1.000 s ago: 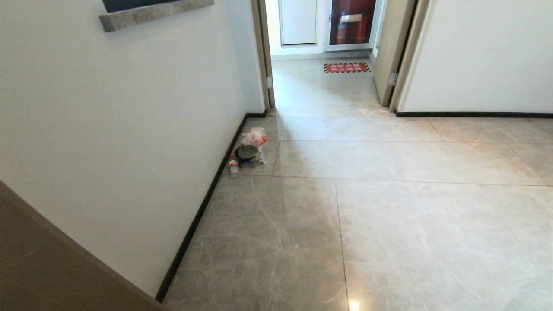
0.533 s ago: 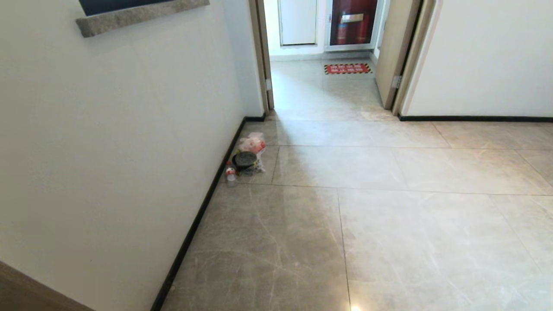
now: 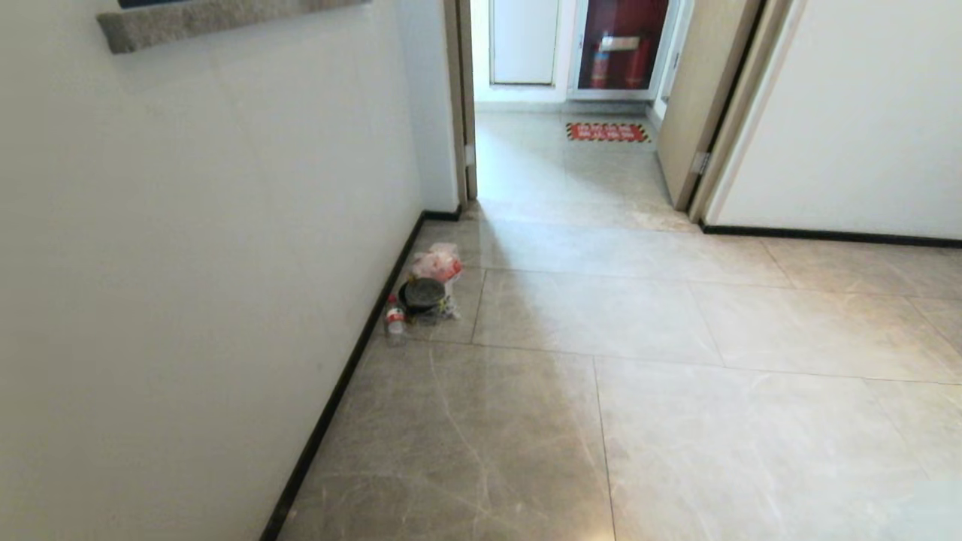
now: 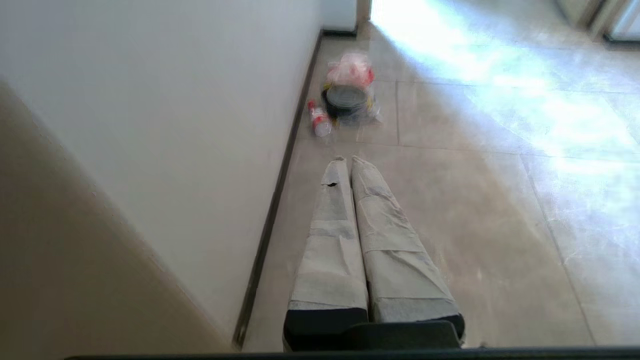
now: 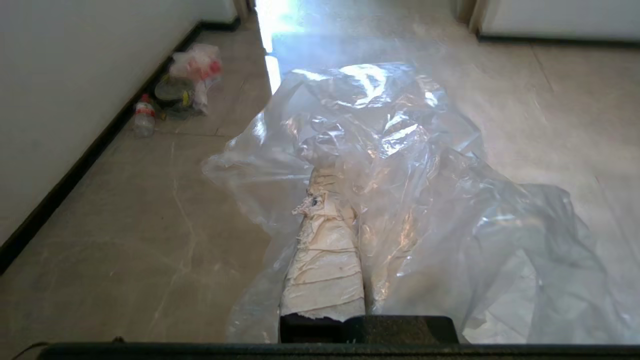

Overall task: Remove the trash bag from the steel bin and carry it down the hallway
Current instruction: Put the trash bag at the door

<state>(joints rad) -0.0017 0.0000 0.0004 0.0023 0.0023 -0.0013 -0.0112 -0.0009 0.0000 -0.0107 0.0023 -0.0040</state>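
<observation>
The trash bag point(image 5: 400, 150), thin clear crinkled plastic, drapes over my right gripper point(image 5: 334, 175) and hangs low over the hallway floor point(image 3: 676, 391). That gripper is shut on the bag; one taped finger point(image 5: 325, 250) shows and the other lies under the plastic. My left gripper point(image 4: 346, 160) is shut with nothing in it, pointing along the left wall. Neither arm shows in the head view. The steel bin is out of view.
By the left wall's black skirting lies a small pile: a pink-red bag point(image 3: 438, 263), a round black container point(image 3: 422, 293) and a small bottle point(image 3: 394, 318). An open doorway point(image 3: 571, 173) with a red floor mat point(image 3: 607, 132) lies ahead. A white wall point(image 3: 864, 113) stands at right.
The whole head view has shifted: the brown panel at lower left is gone, and the pile and doorway sit lower in the picture, so the camera has moved, not the things.
</observation>
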